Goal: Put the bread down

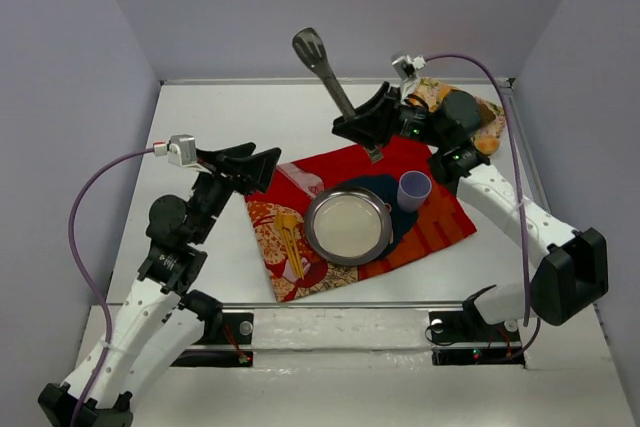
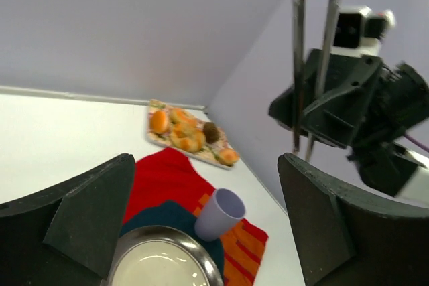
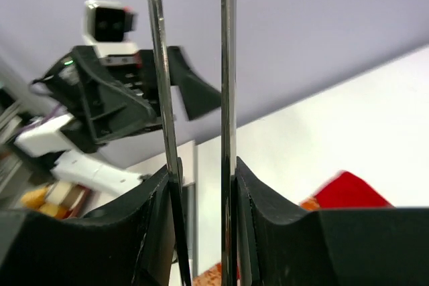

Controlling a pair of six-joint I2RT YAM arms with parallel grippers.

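**Right claw clamped on the tongs, left claw spread wide, bread on the tray**

The right claw (image 1: 368, 125) is closed on a pair of metal tongs (image 1: 322, 59). In the right wrist view its two dark fingers (image 3: 268, 212) press the tongs' two arms from either side, low down on their length. The tongs stand up and away from the claw, with their slotted head tilted toward the back wall and raised off the worktop (image 1: 230, 112).

The left claw (image 1: 254, 168) has its jaws wide apart and holds nothing. It hangs over the left edge of the red cloth (image 1: 400, 155).

On that cloth lies a dark blue mat (image 1: 396, 219), and on the mat sits a round metal plate (image 1: 313, 224) with a pale inside. A lavender cup (image 1: 414, 190) stands upright just beside the plate's right rim. A yellow utensil (image 1: 290, 243) lies on a patterned part of the cloth, left of the plate.

The bread (image 2: 159, 121) sits at one end of a patterned tray (image 1: 430, 94) in the far right corner of the worktop. It is packed in with other baked goods, well apart from both claws, and the right arm hides much of the tray from above.
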